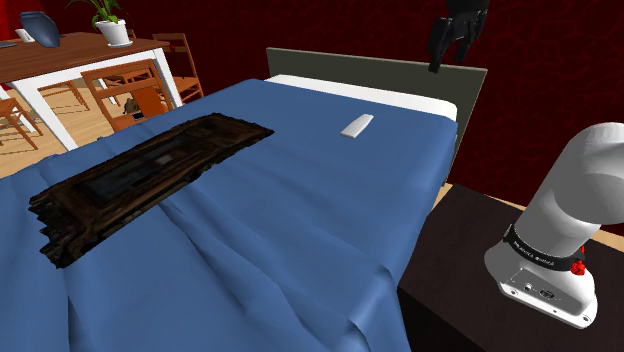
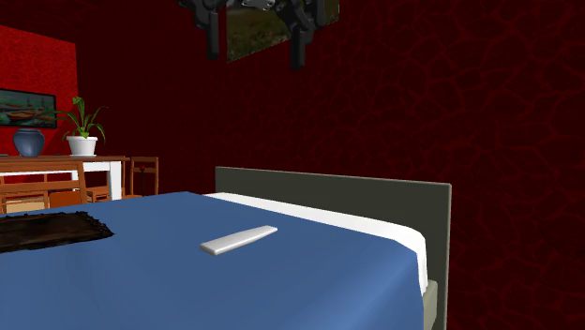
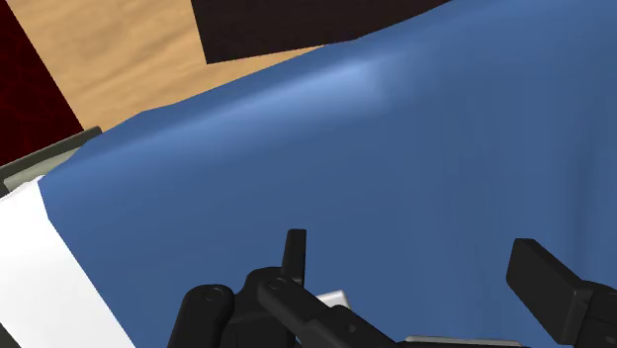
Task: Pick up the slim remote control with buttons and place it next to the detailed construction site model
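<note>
Gripper (image 1: 452, 50) (image 2: 255, 42) (image 3: 415, 267): black, high above the headboard (image 1: 400, 70) at the far end of the bed (image 1: 300, 230), fingers apart, clasping nothing. Remote (image 1: 356, 126) (image 2: 238, 240): slim, pale grey, flat on the blue cover at the far side, near the white sheet edge, below the gripper and well apart from it. Model (image 1: 140, 185) (image 2: 47, 231): long, dark brown, flat on the cover to the left, well apart from the remote. Table (image 1: 70, 55) with potted plant (image 1: 110, 20): far left. Arm base on dark stand (image 1: 460, 270): near right
</note>
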You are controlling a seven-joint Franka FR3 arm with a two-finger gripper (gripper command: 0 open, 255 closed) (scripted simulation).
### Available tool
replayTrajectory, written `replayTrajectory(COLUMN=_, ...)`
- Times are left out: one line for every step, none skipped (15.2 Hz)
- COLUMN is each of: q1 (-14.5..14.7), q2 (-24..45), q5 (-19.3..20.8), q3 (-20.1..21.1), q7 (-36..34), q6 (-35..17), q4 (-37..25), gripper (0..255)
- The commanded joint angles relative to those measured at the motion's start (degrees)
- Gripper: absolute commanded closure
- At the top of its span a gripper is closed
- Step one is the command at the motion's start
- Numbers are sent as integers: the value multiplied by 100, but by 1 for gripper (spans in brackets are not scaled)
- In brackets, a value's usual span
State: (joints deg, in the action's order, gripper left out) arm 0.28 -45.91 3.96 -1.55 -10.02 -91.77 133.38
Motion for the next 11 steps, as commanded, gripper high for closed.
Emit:
replayTrajectory(q1=0, q2=0, q5=0, q3=0, q7=0, q6=0, q4=0, gripper=0)
replayTrajectory(q1=-46, q2=178, q5=-33, q3=42, q7=-180, q6=-166, q4=5, gripper=0)
replayTrajectory(q1=-94, q2=362, q5=-65, q3=83, q7=-356, q6=-329, q4=0, gripper=0)
replayTrajectory(q1=-141, q2=550, q5=-94, q3=122, q7=-531, q6=-488, q4=-13, gripper=0)
replayTrajectory(q1=-189, q2=744, q5=-119, q3=159, q7=-705, q6=-644, q4=-34, gripper=0)
replayTrajectory(q1=-235, q2=941, q5=-142, q3=193, q7=-877, q6=-796, q4=-64, gripper=0)
replayTrajectory(q1=-280, q2=1142, q5=-161, q3=224, q7=-1048, q6=-943, q4=-102, gripper=0)
replayTrajectory(q1=-325, q2=1346, q5=-177, q3=252, q7=-1218, q6=-1085, q4=-149, gripper=0)
replayTrajectory(q1=-371, q2=1553, q5=-192, q3=279, q7=-1385, q6=-1223, q4=-202, gripper=0)
replayTrajectory(q1=-415, q2=1762, q5=-203, q3=302, q7=-1552, q6=-1356, q4=-264, gripper=0)
replayTrajectory(q1=-459, q2=1973, q5=-212, q3=322, q7=-1717, q6=-1483, q4=-332, gripper=0)
